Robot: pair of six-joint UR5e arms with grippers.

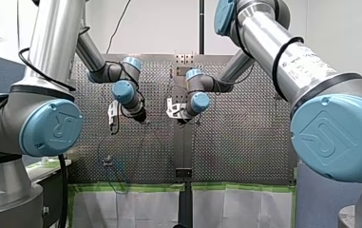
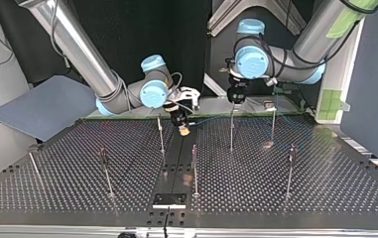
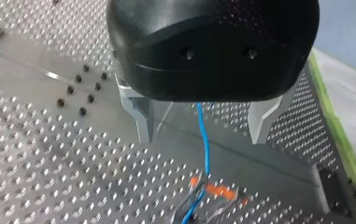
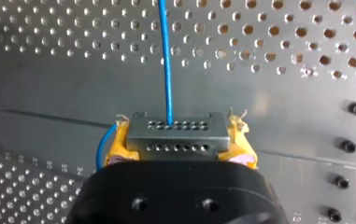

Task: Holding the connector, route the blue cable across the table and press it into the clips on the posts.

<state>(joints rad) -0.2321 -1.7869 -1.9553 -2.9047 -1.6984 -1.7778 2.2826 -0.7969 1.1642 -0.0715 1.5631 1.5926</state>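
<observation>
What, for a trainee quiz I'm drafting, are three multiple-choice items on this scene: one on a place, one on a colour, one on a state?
1. Where does the cable run at the left gripper?
A. Between its fingers
B. Wound around one finger
C. Behind the wrist

2. What colour are the right gripper's pads?
A. Red
B. Yellow
C. White

3. What state is the right gripper in?
A. Open and empty
B. Shut on a post
C. Shut on the connector

Answers:
1 A: the left wrist view shows the blue cable between the spread metal fingers.
2 B: yellow shows on either side of the connector.
3 C: the pads clamp the connector's two sides.
</observation>
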